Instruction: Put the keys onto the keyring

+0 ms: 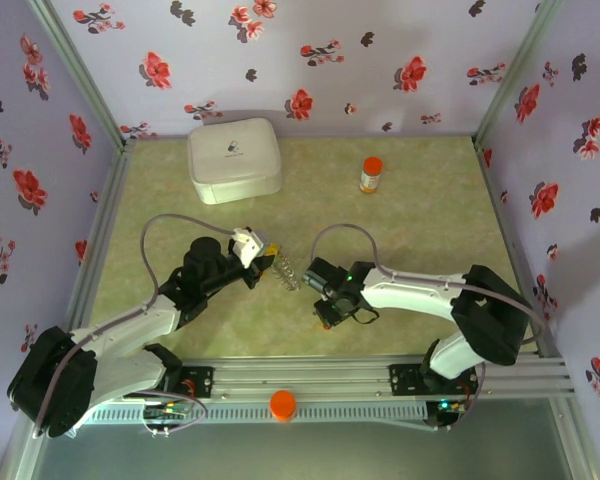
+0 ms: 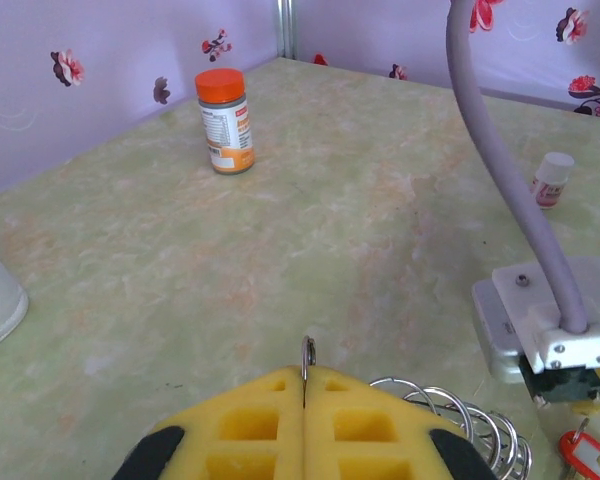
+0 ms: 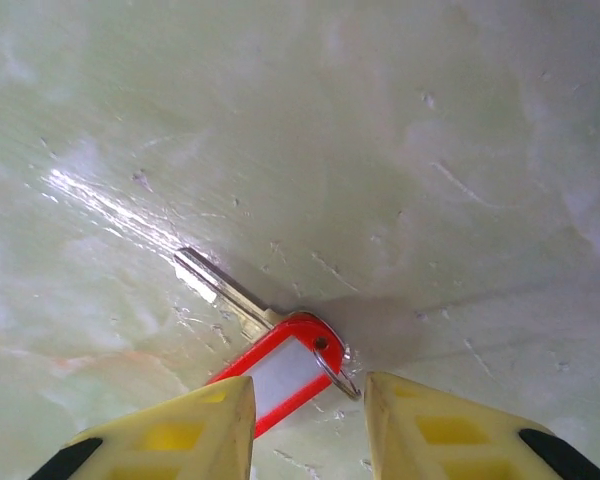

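from above, the white box [image 1: 235, 158] is sitting closed at the back left, so its contents are hidden. the orange-capped bottle [image 1: 370, 174] is standing upright and capped, well apart to its right. the left gripper [image 1: 270, 250] is holding the keyring [image 1: 288, 270] above the table [image 1: 430, 230], with the coiled band reaching toward the right gripper [image 1: 323, 308] nearby.

at the left wrist, the yellow fingers [image 2: 250, 425] are pressing fully together on a thin metal edge of the keyring, and its wire loops are bulging out just beside them. a small white bottle [image 2: 553, 178] is standing capped at the far right.

at the right wrist, the fingers [image 3: 435, 440] are standing apart and gripping nothing. the red key [image 3: 280, 365] is lying flat on the table between them, tag end nearest, blade pointing away.
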You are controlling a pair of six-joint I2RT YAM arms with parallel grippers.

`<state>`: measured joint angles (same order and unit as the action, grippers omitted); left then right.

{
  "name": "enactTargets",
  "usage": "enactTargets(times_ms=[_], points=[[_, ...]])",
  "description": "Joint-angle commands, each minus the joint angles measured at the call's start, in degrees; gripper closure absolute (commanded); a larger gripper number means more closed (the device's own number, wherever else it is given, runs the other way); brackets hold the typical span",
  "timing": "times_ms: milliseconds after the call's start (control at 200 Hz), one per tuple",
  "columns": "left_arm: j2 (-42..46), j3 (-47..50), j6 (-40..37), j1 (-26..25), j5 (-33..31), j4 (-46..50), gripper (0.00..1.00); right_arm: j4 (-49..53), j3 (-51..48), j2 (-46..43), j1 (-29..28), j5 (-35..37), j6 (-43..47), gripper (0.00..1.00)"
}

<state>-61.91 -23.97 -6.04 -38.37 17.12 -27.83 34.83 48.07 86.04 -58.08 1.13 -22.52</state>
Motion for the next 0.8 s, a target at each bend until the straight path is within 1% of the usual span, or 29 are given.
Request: enactTargets(times_ms=[0,130,255,450,655,795], points=[[1.18,-2.3,-1.08,-0.41,-0.21,-1.43,1.0,3.1,1.91,-1.73,1.84,-1.76,3.11,0.66],[1.29,-2.31,-1.09,-0.46,-0.21,-1.35,1.0,3.57,1.4,-2.42,4.85,-4.87,5.39,0.66],[1.36,-2.18,-1.04,-0.44,-0.21,-1.35,1.0,3.32,0.55,-1.68,7.65,-10.15,7.2,0.65],[1.51,-2.14,-1.02,-0.41,-0.13,-1.22,1.0,0.8,0.01,-0.51,10.08,-13.34,8.5,0.65],[1.87,-2.07,-0.81,-0.48,-0.09,-1.25,1.0,0.15,-0.08,2.34,11.26,-15.25,10.37,0.66],[1.88,-2.02,-0.83,-0.48,-0.03,-1.15,1.0,-0.02,0.05,4.06,11.33,-14.56,10.61,0.69]])
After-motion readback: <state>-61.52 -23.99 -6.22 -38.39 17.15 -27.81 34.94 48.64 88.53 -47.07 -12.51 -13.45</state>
